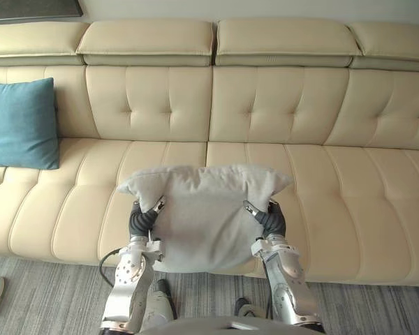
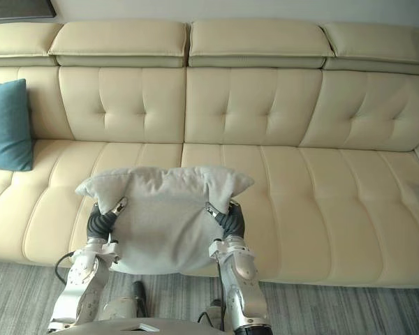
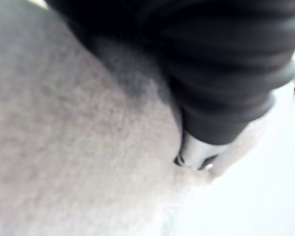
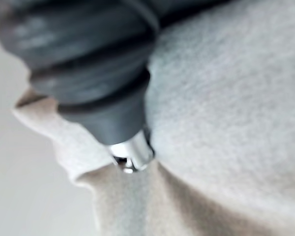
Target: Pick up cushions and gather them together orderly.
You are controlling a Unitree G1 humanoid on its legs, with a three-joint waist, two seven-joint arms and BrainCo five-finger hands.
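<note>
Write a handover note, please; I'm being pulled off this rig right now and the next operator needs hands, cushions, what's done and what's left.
Left robot hand: clamped on the grey cushion's left edge.
Right robot hand: clamped on its right edge.
Grey cushion: held up between both, over the front of the sofa's middle seats, top corners drooping over the hands.
Teal cushion: standing against the backrest at the sofa's left end, well apart.
Done: grey cushion picked up.
Left: carry it left and set it neatly beside the teal cushion.
</note>
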